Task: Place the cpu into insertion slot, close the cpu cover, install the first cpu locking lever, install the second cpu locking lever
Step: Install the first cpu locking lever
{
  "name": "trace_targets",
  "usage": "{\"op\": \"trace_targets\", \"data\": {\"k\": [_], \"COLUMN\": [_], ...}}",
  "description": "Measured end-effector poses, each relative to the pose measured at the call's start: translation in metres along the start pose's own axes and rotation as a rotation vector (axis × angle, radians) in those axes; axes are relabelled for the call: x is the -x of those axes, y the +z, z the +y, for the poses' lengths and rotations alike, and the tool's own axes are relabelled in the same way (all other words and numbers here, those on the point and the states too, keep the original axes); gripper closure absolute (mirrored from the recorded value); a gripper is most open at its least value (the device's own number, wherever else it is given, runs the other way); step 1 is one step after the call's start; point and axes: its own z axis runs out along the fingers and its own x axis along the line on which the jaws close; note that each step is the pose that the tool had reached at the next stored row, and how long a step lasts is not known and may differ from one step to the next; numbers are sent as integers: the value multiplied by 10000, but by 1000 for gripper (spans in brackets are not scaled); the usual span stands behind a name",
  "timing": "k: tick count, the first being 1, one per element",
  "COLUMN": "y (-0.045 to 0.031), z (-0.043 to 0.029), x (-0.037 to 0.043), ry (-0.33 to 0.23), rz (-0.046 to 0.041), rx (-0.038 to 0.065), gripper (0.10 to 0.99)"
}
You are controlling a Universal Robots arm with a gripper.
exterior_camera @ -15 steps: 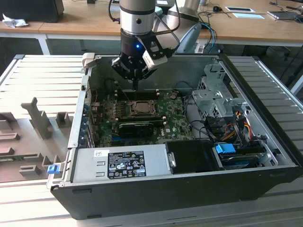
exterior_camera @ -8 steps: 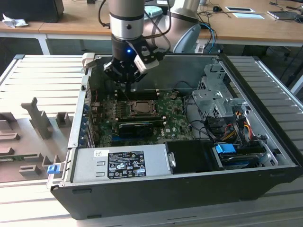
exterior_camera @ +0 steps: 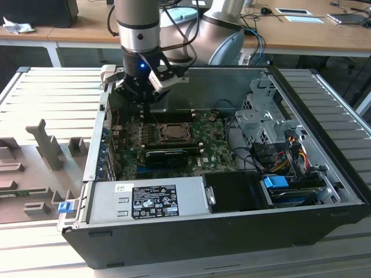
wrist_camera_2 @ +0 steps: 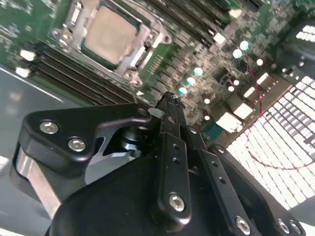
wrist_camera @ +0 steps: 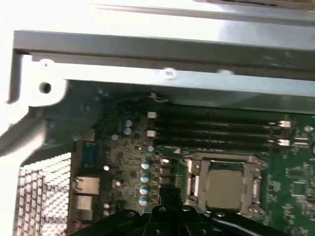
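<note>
The cpu (exterior_camera: 172, 132) lies flat in the insertion slot (exterior_camera: 159, 134) amid the green motherboard, its pale metal top showing in both wrist views (wrist_camera_2: 109, 35) (wrist_camera: 225, 184). The cpu cover (wrist_camera: 224, 161) lies down around it, its silver frame (wrist_camera_2: 147, 34) bordering the chip. My gripper (exterior_camera: 145, 99) hangs above the board's rear corner on the exterior view's left, a short way off from the socket. Its black fingers (wrist_camera_2: 170, 142) meet at the tips (wrist_camera_2: 167, 101), shut with nothing between them.
Long black memory slots (wrist_camera: 216, 128) run between the socket and the case's rear wall (exterior_camera: 220, 81). A power supply (exterior_camera: 148, 200) lies along the case front. A drive cage (exterior_camera: 261, 116) and cables (exterior_camera: 278, 156) stand on the exterior view's right. Grey fixtures (exterior_camera: 43, 145) sit outside the case.
</note>
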Motion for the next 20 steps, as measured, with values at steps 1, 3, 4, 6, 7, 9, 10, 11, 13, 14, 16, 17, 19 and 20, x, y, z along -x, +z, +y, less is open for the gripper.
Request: {"op": "trace_targets", "data": {"k": [1, 3, 4, 6, 7, 9, 10, 11, 13, 14, 16, 17, 19, 20], "y": [30, 68, 79, 87, 87, 88, 88, 89, 91, 93, 94, 97, 110, 126], "z": [24, 69, 88, 116, 135, 168, 182, 202, 252, 261, 260, 258, 254, 250], "x": [-30, -41, -41, -43, -45, -46, -45, -43, -13, 33, 94, 154, 288, 398], "ry": [1, 1, 1, 1, 2, 2, 2, 2, 1, 1, 2, 3, 2, 3], "rz": [1, -1, -3, -5, -5, -5, -4, -4, -5, -5, -4, -5, -4, 1], "rx": [-1, 25, 41, 75, 77, 77, 77, 77, 78, 78, 77, 77, 78, 79], "gripper": [980, 980, 980, 980, 980, 980, 980, 980, 980, 980, 980, 980, 980, 980]}}
